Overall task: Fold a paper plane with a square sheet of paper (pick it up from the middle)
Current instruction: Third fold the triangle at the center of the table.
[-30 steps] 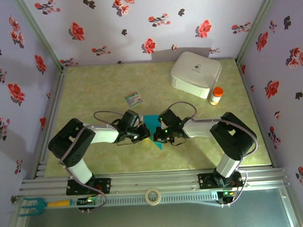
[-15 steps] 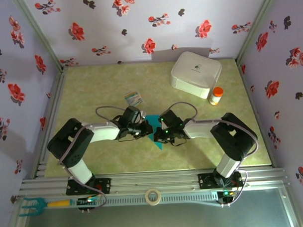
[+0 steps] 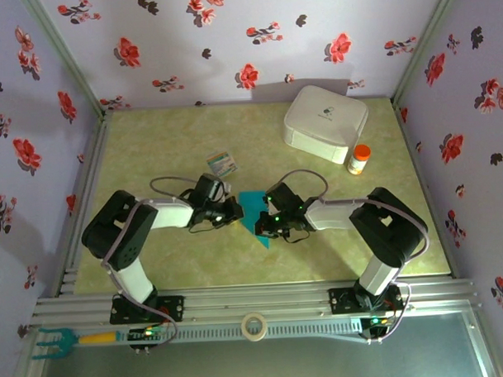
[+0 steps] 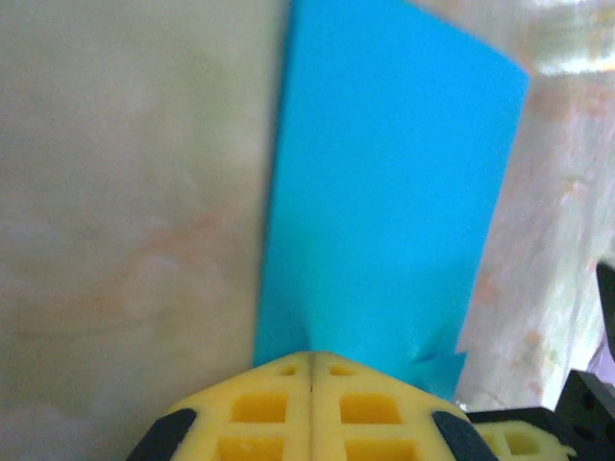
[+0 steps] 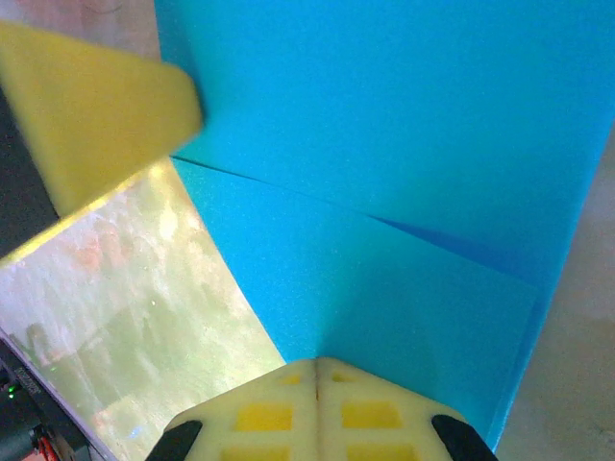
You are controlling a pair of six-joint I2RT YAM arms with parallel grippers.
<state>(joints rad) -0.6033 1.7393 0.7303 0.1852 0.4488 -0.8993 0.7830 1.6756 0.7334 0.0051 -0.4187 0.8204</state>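
A small printed card lies just beyond the left gripper, whose jaws are pressed together at the edge of the square sheet of paper. The sheet is folded narrow and lies mid-table, partly covered by both wrists. The right gripper, likewise closed, sits on its creased end, perhaps nipping it. Farther right stand a white box and an orange bottle.

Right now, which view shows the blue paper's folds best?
Right wrist: the blue paper sits close up, with crease lines plainly crossing it. Left wrist shows the paper as one smooth strip, no creases readable. Top external shows a small turquoise patch of it mid-table, too small for folds.
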